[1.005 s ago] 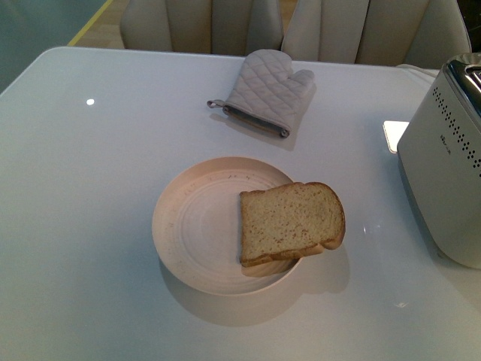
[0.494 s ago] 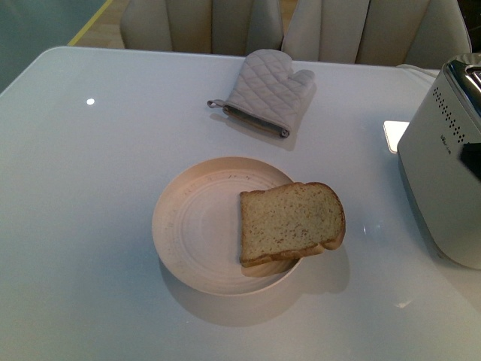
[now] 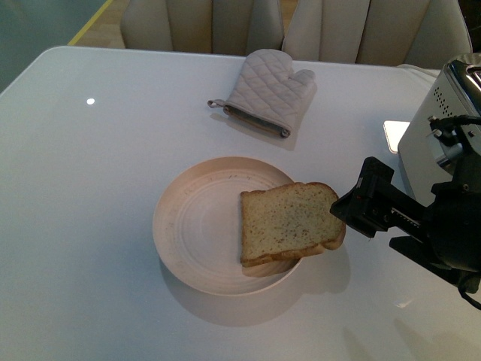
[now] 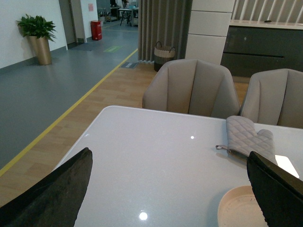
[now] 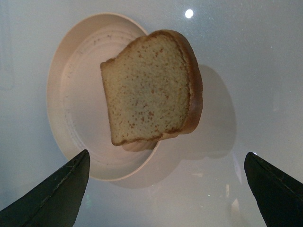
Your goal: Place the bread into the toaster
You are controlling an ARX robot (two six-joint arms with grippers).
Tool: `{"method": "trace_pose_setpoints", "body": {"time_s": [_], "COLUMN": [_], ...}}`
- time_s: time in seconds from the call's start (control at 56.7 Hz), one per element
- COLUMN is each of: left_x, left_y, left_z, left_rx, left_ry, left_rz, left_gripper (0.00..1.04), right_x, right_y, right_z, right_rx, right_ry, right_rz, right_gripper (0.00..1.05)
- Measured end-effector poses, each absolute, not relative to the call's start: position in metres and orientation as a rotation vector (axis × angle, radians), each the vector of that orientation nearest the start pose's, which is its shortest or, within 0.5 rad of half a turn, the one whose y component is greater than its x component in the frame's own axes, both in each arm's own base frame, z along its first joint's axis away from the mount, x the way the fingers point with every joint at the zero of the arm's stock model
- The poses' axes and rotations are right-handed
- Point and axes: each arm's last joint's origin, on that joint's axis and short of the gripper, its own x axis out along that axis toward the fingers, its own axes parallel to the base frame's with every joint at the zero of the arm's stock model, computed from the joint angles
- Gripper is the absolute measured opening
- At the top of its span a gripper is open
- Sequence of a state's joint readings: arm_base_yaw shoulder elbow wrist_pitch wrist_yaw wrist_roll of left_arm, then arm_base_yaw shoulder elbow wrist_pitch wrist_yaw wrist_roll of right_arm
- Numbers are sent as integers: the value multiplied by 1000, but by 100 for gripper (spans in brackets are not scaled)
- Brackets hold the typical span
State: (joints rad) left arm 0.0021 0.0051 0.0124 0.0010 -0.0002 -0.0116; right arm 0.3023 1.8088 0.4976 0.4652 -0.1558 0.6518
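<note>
Front view: above a white table [image 3: 90, 188], the right gripper [image 3: 359, 201] hangs with its jaws spread wide and empty, close to the rounded end of the bread [image 3: 289, 222]. The bread lies flat on a cream plate [image 3: 197, 226], overhanging the rim on the toaster's side. The toaster [image 3: 417, 147] stands at the right edge, partly behind that arm, with a quilted oven mitt [image 3: 267, 90] and chairs [image 3: 203, 26] beyond; the left wrist view shows the left gripper [image 4: 168, 189] spread wide too, gripping nothing.

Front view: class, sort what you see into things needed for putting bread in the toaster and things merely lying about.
Needed: bread, toaster, right gripper.
Lying about: oven mitt, chairs, plate (only carries the bread).
</note>
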Motion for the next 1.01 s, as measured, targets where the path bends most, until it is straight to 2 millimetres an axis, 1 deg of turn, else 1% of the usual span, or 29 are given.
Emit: {"method": "trace_pose_setpoints", "body": {"time_s": [0.106, 0.265, 0.635, 1.005], "left_x": [97, 97, 97, 97], "left_y": [0, 0, 0, 0], "left_z": [167, 167, 167, 167], "left_rx": [-12, -12, -12, -12], "left_ry": [-8, -8, -8, -8], "left_rz": [2, 2, 2, 2], "left_gripper": [97, 97, 97, 97], "right_x": [262, 266, 284, 295], "right_y": [85, 88, 95, 99], "right_z": [52, 38, 18, 7], "right_rx": [561, 586, 625, 658], "right_ry": [999, 1036, 1050, 1064], "right_rz": [111, 111, 136, 162], "right_gripper": [96, 96, 96, 95]}}
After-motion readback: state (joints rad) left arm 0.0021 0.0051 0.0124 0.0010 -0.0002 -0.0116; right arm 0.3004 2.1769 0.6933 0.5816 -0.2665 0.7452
